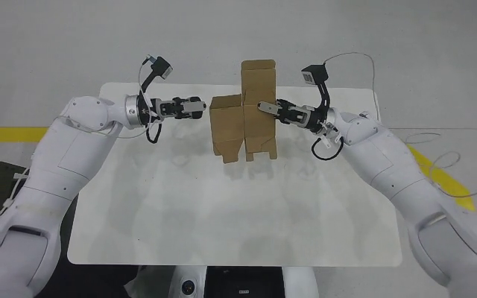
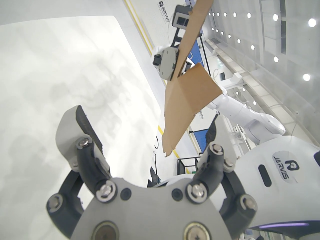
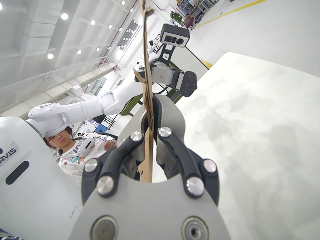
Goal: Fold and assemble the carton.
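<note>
Carton (image 1: pixel 244 119) of brown cardboard, only half folded, hangs upright in the air with its flaps loose. The white table (image 1: pixel 223 223) lies below it. The right gripper (image 1: pixel 262 106) is at the carton's right side, fingers pinched tight on a panel edge. The left gripper (image 1: pixel 200 106) sits just beside the carton's left panel, fingers spread apart and holding nothing.

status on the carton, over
Right hand shut on carton, held off table. Left hand open, short of carton. Carton between them.
</note>
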`<state>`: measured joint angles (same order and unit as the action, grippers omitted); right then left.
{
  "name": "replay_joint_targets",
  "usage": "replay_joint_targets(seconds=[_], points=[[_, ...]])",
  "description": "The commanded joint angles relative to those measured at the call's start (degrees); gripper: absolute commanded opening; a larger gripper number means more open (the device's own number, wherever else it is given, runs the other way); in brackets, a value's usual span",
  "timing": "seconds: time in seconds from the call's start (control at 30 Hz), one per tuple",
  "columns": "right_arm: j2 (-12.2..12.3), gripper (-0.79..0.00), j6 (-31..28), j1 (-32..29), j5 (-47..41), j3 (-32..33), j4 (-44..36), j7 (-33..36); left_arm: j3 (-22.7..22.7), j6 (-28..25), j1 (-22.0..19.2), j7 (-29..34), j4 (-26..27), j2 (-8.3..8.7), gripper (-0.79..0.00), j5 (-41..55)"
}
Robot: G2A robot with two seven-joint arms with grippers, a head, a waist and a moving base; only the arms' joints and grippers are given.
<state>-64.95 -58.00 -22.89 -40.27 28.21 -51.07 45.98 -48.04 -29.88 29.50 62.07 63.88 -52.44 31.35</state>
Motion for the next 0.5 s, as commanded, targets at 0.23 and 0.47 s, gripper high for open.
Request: replay_joint_targets(seconds=[0.23, 0.47], points=[[0.0, -0.785, 3.2, -2.7, 3.8, 1.9, -3.1, -4.5, -0.8, 1.8, 1.4, 0.1, 2.2, -0.31, 0.000, -1.4], [-1.0, -0.785, 6.0, -4.3, 8.3, 3.3, -4.4, -9.1, -1.2, 2.7, 2.7, 0.7, 4.6, -0.50, 0.000, -2.6]])
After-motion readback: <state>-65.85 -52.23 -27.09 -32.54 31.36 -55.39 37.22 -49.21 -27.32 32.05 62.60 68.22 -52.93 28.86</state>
